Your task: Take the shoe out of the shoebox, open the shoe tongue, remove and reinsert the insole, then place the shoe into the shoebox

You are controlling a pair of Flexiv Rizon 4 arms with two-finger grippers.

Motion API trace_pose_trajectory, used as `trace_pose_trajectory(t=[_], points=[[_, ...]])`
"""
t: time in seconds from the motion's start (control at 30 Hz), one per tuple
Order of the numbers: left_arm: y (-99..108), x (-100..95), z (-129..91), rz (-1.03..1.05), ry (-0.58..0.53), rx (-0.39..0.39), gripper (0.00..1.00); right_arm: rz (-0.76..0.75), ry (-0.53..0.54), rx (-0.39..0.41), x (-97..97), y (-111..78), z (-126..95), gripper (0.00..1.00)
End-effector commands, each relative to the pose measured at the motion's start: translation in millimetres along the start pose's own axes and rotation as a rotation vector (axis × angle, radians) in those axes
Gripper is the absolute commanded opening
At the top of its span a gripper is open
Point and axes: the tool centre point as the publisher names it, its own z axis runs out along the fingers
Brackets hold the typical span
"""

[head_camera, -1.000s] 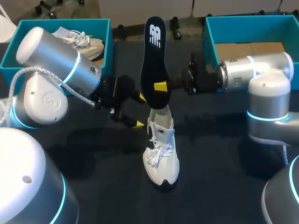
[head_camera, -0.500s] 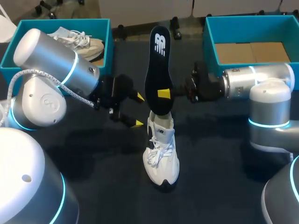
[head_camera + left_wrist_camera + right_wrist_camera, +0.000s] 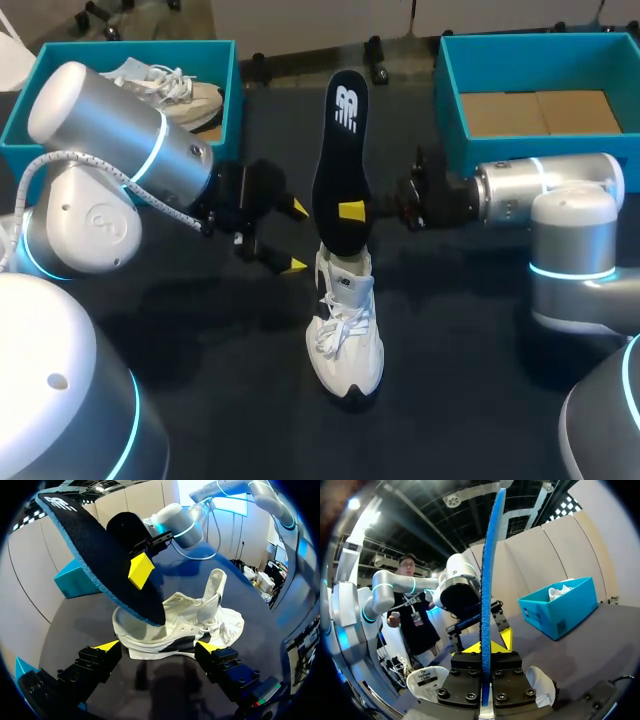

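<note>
A white shoe [image 3: 345, 325] lies on the dark table, toe toward the front edge, tongue pulled up. Above its opening stands a black insole [image 3: 342, 165] with a blue underside, held upright by my right gripper [image 3: 350, 211], which is shut on its lower part. From the right wrist the insole [image 3: 488, 580] shows edge-on between the fingers [image 3: 482, 647]. My left gripper [image 3: 295, 237] hangs open just left of the shoe. In its own view the shoe [image 3: 175, 625] lies ahead of the open left gripper [image 3: 159, 646], with the insole [image 3: 100, 555] tilted over it.
A teal shoebox [image 3: 225, 90] at the back left holds another pale shoe [image 3: 170, 85]. A second teal box [image 3: 450, 80] at the back right shows a cardboard bottom. The right arm crosses in front of that box.
My right gripper has carried the insole down and slightly to the right, toward the shoe's opening. The left arm and the shoe have stayed where they were.
</note>
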Motion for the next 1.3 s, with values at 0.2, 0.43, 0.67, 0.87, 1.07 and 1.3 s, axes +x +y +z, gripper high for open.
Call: trace_pose_trajectory(t=[0.2,0.43,0.67,0.87,1.07,1.3], points=[[-0.1,1.5,-1.2,0.0,-0.002,-0.002,1.0,-0.004,-0.014,-0.004,-1.6,-1.2,1.7,0.0],[-0.1,1.5,-1.2,0.0,-0.002,-0.002,1.0,0.009,-0.06,-0.011,-5.3,-6.9,-2.5,0.0],[-0.1,1.5,-1.2,0.0,-0.002,-0.002,1.0,0.01,-0.084,-0.016,-5.5,-14.7,-0.4,0.0],[-0.1,1.5,-1.2,0.0,-0.002,-0.002,1.0,0.004,-0.093,-0.026,-8.4,-22.3,1.1,0.0],[-0.1,1.5,-1.2,0.0,-0.002,-0.002,1.0,0.02,-0.089,-0.018,-13.7,-24.6,4.7,0.0],[-0.1,1.5,-1.2,0.0,-0.002,-0.002,1.0,0.048,-0.094,-0.012,-16.9,-28.9,7.5,0.0]])
